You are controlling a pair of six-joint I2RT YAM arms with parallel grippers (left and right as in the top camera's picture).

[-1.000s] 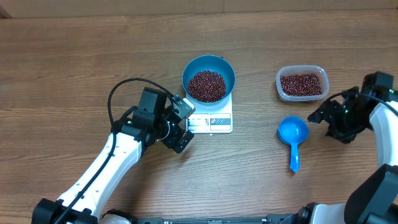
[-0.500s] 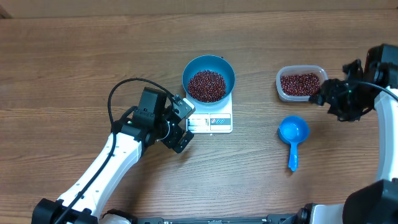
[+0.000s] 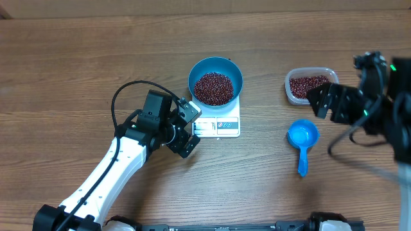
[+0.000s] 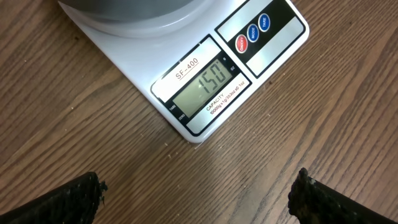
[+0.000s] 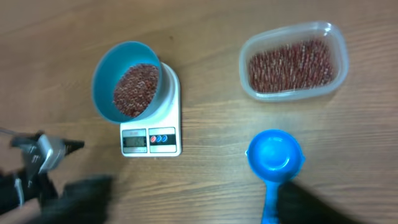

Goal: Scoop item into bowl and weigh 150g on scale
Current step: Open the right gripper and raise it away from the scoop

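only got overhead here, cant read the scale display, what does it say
Observer: In the left wrist view the display on the scale reads 150.
Operator: is the left end effector touching the scale
Observer: No. The left end effector hangs open over bare table, short of the scale's near corner.
Operator: what buttons sit by the display
Observer: Three round buttons to its right: one red, two blue.
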